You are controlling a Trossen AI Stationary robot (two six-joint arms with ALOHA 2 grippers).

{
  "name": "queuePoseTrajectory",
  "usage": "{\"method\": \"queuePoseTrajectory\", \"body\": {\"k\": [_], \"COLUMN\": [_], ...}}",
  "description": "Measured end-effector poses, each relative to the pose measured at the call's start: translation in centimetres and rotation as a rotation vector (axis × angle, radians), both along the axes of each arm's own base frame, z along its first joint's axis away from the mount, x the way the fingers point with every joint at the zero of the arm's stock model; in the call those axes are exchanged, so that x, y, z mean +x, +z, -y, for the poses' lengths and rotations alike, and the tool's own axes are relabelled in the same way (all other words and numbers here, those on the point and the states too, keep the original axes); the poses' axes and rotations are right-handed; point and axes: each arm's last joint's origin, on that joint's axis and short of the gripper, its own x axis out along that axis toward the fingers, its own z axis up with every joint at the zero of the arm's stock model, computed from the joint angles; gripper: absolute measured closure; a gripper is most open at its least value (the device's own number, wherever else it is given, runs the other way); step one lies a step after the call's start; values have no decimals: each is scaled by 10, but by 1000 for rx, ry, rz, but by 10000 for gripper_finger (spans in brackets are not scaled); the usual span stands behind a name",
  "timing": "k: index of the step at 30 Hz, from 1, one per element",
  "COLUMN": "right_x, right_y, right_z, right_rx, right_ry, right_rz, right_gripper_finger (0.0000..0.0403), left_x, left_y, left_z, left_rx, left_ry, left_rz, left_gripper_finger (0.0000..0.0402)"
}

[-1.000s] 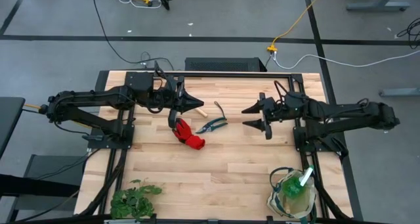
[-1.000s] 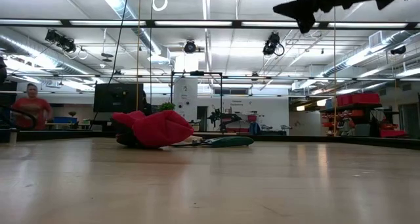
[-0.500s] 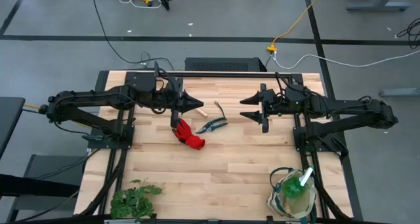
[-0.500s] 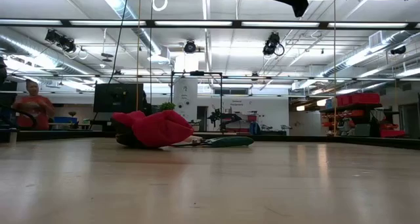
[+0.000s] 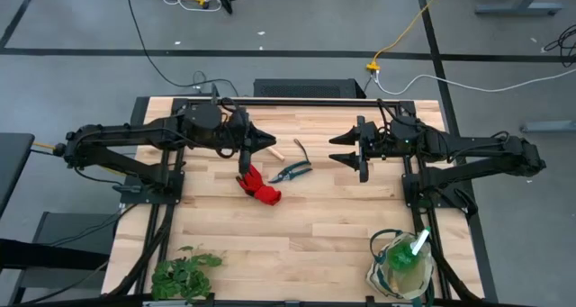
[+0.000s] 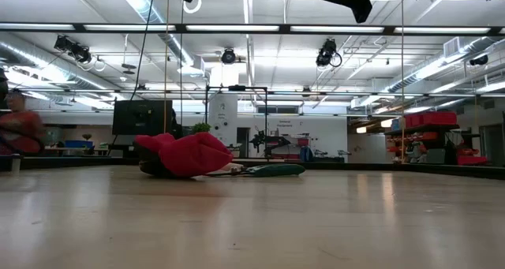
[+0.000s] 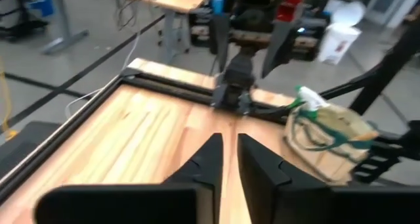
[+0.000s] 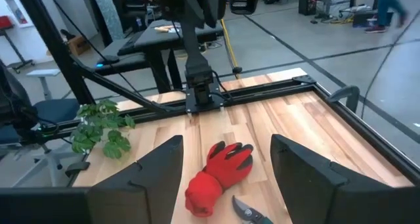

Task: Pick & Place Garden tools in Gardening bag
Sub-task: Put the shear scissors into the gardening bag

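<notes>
Here we hold both arms raised above the wooden table (image 5: pixel 315 226).
Our left gripper (image 5: pixel 267 144), fingers slightly apart, hovers above the crumpled red fabric glove (image 5: pixel 256 184); dark-handled pruning shears (image 5: pixel 292 171) lie beside it; our right gripper (image 5: pixel 340 158) is spread wide; the cream canvas bag (image 5: pixel 399 266) sits near the corner.

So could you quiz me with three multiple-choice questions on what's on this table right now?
1. Where does the bag stand?
A. In the table corner near the right arm
B. Between the two arms
C. On the floor

2. What colour is the glove?
A. Blue
B. Red
C. Yellow

3. How is the right gripper?
A. Clamped on the glove
B. Open and empty
C. Holding the shears

Answers: 1 A, the high view shows it in that corner. 2 B, red in every view that shows it. 3 B, its fingers stand wide apart with nothing between them.
</notes>
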Motion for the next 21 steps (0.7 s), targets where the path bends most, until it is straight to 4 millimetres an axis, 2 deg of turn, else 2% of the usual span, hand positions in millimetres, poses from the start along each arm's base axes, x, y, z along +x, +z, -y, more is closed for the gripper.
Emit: {"method": "queuePoseTrajectory", "body": {"k": [10, 16, 21], "right_x": [0, 0, 0], "right_y": [-1, -1, -1], "right_z": [4, 4, 4], "right_rx": [-15, 15, 16], "right_ry": [-129, -159, -159], "right_rz": [-11, -3, -3], "right_gripper_finger": [172, 172, 172], "left_x": [3, 16, 32], "left_y": [-18, -34, -55], "left_z": [-14, -33, -45], "left_rx": [-28, -40, -6], "left_ry": [90, 143, 140], "left_rz": [-148, -211, -302], "left_gripper_finger": [254, 206, 183]}}
